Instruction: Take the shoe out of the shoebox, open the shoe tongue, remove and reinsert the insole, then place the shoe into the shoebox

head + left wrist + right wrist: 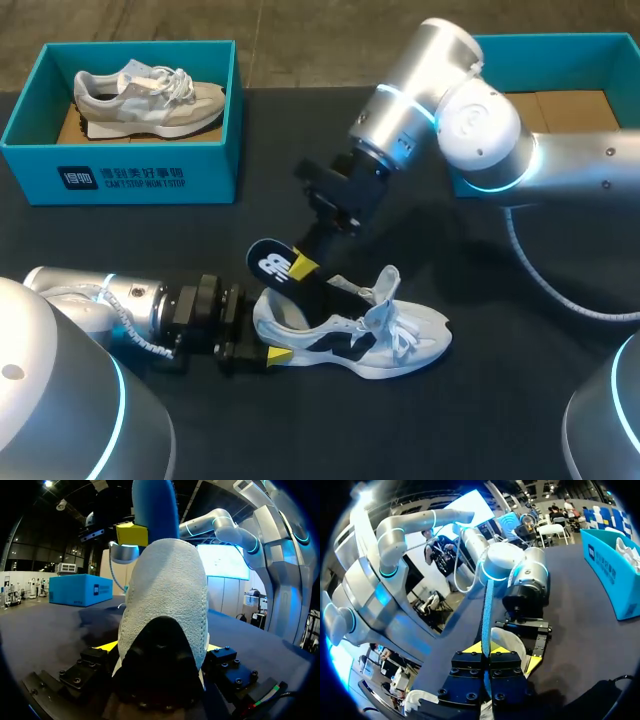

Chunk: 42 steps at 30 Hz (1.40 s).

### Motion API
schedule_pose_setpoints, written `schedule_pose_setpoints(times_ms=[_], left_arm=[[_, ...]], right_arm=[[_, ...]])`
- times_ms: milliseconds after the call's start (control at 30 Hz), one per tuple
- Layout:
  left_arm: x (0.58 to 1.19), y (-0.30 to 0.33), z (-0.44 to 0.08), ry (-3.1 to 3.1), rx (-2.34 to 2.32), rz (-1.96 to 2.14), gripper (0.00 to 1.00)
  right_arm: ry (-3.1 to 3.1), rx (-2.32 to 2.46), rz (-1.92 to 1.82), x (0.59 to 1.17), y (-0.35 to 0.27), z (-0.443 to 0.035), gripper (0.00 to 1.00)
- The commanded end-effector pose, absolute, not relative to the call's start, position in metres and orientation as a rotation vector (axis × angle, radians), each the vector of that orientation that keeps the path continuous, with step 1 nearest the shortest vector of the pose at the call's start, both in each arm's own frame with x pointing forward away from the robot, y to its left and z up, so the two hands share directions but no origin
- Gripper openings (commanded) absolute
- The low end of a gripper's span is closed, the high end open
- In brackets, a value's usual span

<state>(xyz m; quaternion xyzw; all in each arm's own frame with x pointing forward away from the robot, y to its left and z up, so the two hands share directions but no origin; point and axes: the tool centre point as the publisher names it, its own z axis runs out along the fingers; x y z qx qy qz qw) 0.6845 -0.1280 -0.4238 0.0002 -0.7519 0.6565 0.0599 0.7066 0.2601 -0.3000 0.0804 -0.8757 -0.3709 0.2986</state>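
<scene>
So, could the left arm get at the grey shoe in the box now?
Probably not yet: the left gripper is shut on the heel of the white shoe. The box is open-topped, with nothing over the grey shoe.

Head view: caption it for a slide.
Left hand grips the white shoe; right hand pinches the insole, partly inside it.

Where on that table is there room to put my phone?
Bare tabletop lies between the left shoebox and the right arm, and right of the white shoe. The middle is crowded: the left hand grips the shoe, the right hand the insole.
</scene>
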Motion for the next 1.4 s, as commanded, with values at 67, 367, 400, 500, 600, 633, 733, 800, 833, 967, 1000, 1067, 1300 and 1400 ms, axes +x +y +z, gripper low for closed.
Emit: schedule_pose_setpoints(times_ms=[67,367,400,500,600,633,733,800,833,967,1000,1067,1300,1400], left_arm=[[0.685,-0.127,-0.427,-2.276,0.0,1.988,0.0],[0.685,-0.127,-0.427,-2.276,0.0,1.988,0.0],[0.685,-0.127,-0.427,-2.276,0.0,1.988,0.0],[0.685,-0.127,-0.427,-2.276,0.0,1.988,0.0],[0.685,-0.127,-0.427,-2.276,0.0,1.988,0.0],[0.685,-0.127,-0.427,-2.276,0.0,1.988,0.0],[0.685,-0.127,-0.427,-2.276,0.0,1.988,0.0],[0.685,-0.127,-0.427,-2.276,0.0,1.988,0.0],[0.685,-0.127,-0.427,-2.276,0.0,1.988,0.0],[0.685,-0.127,-0.427,-2.276,0.0,1.988,0.0],[0.685,-0.127,-0.427,-2.276,0.0,1.988,0.0],[0.685,-0.127,-0.427,-2.276,0.0,1.988,0.0],[0.685,-0.127,-0.427,-2.276,0.0,1.988,0.0],[0.685,-0.127,-0.427,-2.276,0.0,1.988,0.0]], right_arm=[[-2.332,0.21,-0.987,0.705,0.259,-0.3,0.0],[-2.264,0.266,-1.21,0.709,0.258,-0.281,0.0],[-2.251,0.291,-1.26,0.71,0.257,-0.275,0.0],[-2.229,0.306,-1.345,0.712,0.258,-0.26,0.0],[-2.217,0.294,-1.41,0.715,0.257,-0.246,0.0],[-2.216,0.291,-1.423,0.716,0.258,-0.241,0.0],[-2.206,0.278,-1.469,0.719,0.26,-0.227,0.0],[-2.2,0.269,-1.497,0.72,0.261,-0.219,0.0],[-2.199,0.263,-1.519,0.721,0.262,-0.215,0.0],[-2.143,0.268,-1.615,0.723,0.26,-0.197,0.0],[-2.108,0.253,-1.651,0.725,0.258,-0.192,0.0],[-2.095,0.261,-1.665,0.725,0.256,-0.186,0.0],[-2.095,0.261,-1.665,0.725,0.256,-0.186,0.0],[-2.095,0.261,-1.665,0.725,0.256,-0.186,0.0]])
